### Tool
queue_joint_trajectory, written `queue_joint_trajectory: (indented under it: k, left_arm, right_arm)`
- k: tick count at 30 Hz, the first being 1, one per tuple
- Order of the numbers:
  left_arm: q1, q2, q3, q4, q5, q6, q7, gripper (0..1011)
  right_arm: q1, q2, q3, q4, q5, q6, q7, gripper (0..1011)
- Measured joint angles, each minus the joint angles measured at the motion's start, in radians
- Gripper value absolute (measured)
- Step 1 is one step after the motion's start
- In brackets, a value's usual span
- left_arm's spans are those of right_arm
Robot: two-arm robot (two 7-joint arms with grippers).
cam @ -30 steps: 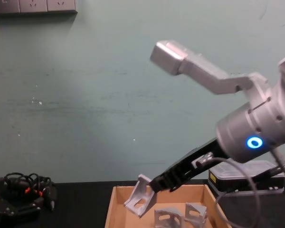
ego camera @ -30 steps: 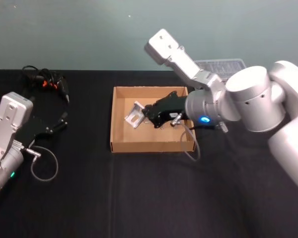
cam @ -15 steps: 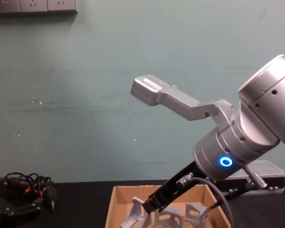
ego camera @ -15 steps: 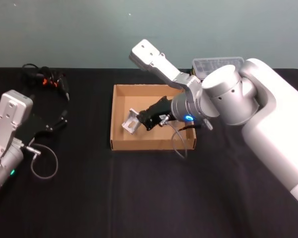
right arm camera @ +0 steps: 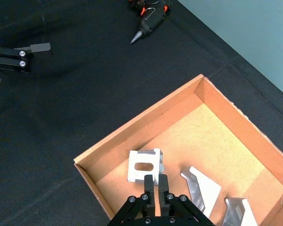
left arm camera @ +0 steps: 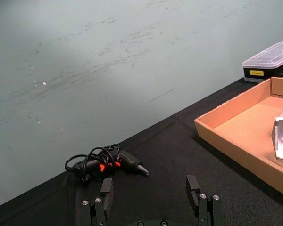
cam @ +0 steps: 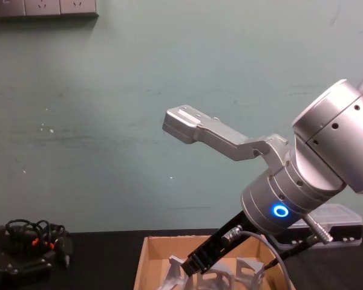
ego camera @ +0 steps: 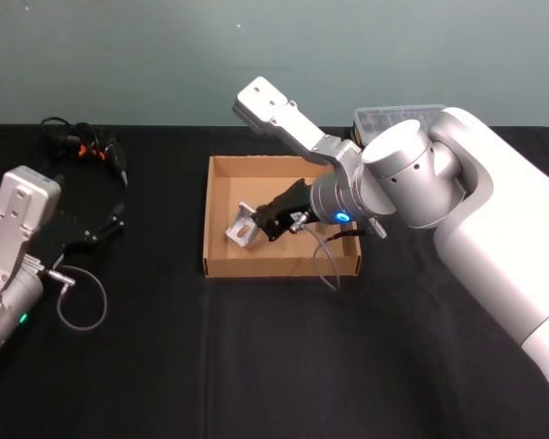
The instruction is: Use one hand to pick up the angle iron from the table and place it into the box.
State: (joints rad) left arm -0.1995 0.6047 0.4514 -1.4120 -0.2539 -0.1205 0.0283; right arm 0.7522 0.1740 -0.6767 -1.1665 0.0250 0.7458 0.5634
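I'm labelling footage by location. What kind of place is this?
Probably a robotics lab or test bench: a black table against a plain teal wall, a cardboard box holding metal angle irons, and a corded hand tool lying nearby.

The right gripper [ego camera: 256, 222] sits low inside the box [ego camera: 221, 265], pinching an angle iron [right arm camera: 144, 165] near the left wall. Two more brackets [right arm camera: 203, 186] crowd the floor beside it; the far half is bare. A tool with tangled cable [ego camera: 87, 151] and the left gripper [ego camera: 110, 224] occupy the table [ego camera: 256, 366] to the left.
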Motion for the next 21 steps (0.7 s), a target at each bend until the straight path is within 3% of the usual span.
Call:
queue_joint_trajectory:
  k: [3,21]
  left_arm:
    - [0.0,0.0,0.0,0.0,0.0,0.0,0.0,1011]
    - [0.0,0.0,0.0,0.0,0.0,0.0,0.0,1011]
  right_arm:
    - [0.0,0.001,0.0,-0.002,0.001,0.0,0.0,75]
    - [-0.002,0.003,0.0,-0.007,0.004,0.003,-0.001,650]
